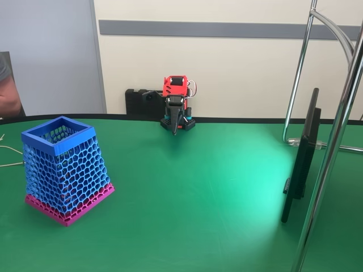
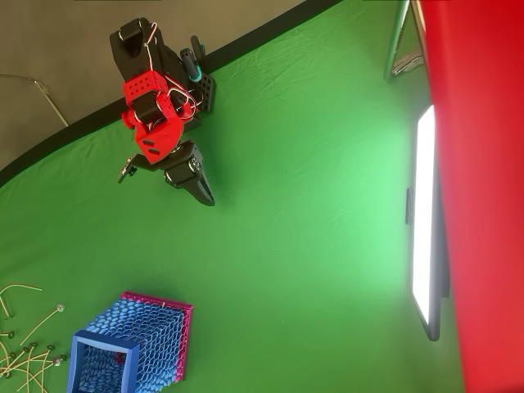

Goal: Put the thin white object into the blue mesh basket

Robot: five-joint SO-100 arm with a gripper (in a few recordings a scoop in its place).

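Inspector: Checking your gripper (image 2: 206, 196): jaws look closed, empty, folded near its base.
Operator: The stick?
Inspector: Several thin sticks (image 2: 24, 348) lie beside the basket (image 2: 135, 344); I can't tell which is yours.

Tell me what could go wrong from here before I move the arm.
1. The thin white sticks lie crowded just beside the blue mesh basket, so the claw may bump the basket or snag several sticks.
2. The claw hangs folded near its base, far across the green table; that reach may be long.
3. The basket tapers to a narrow rim, so a drop could miss.
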